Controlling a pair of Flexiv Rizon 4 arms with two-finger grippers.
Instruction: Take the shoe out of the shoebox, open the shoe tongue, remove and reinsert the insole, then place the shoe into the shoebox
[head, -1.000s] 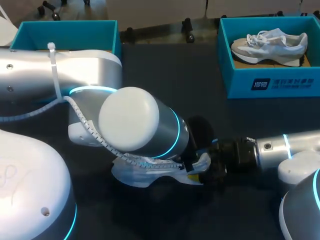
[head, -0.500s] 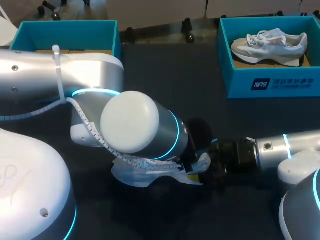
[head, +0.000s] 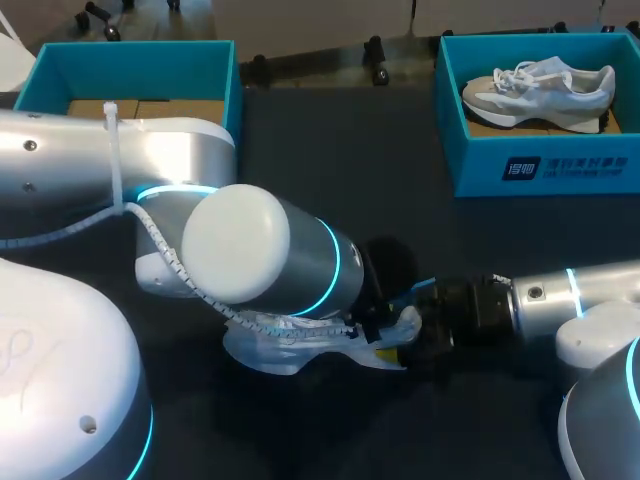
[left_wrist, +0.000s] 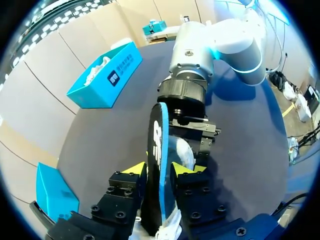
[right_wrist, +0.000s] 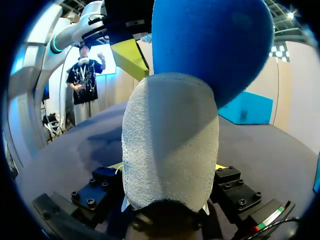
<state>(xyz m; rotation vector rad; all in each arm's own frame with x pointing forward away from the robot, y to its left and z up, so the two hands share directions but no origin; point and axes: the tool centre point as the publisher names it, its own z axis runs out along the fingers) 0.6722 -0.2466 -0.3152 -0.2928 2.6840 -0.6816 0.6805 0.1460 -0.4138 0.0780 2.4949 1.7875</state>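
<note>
Head view: the shoe (head: 290, 345) lies on the tabletop (head: 330, 170), out of the empty shoebox (head: 130, 62) and half hidden under the left arm (head: 250, 250).

Left wrist view: the left jaws pinch the blue insole (left_wrist: 156, 145) on edge — it stands mostly clear of the shoe.

Right wrist view: the right jaws clamp the heel (right_wrist: 170, 145).

I judge the insole removed, or nearly — reinserting and boxing remain.

Left arm (head: 240, 245), frame's left — silver, white-capped, cyan-ringed; white spiral-wrapped cable (head: 170, 258); right arm (head: 590, 290), lower right — silver, black wrist.
</note>
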